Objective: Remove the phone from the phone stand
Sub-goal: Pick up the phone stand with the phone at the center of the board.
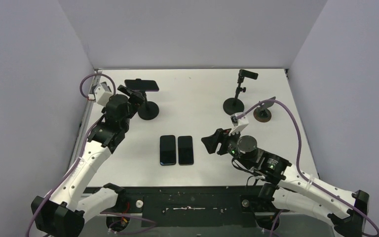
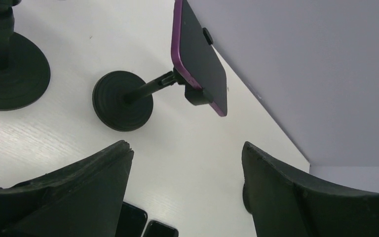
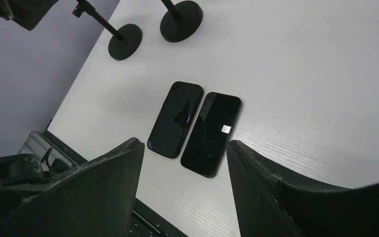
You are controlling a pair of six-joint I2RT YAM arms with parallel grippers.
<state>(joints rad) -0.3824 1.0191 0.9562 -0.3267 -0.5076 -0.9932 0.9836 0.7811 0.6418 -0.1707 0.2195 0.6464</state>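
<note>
The phone [image 1: 141,85] sits sideways on top of its phone stand [image 1: 148,111], at the back left of the white table [image 1: 202,94]. The left gripper [image 1: 131,95] is right beside the phone (I cannot tell if it touches it). Its two fingers [image 2: 79,192] are wide apart, with nothing held between them. The right gripper [image 1: 206,142] hangs over the table with its fingers apart too, and it holds nothing. Two black phones [image 1: 168,149] lie flat, side by side, near the middle. The left wrist view shows a purple-edged phone [image 2: 200,59] clipped on a tilted stand [image 2: 122,100] near the wall.
</note>
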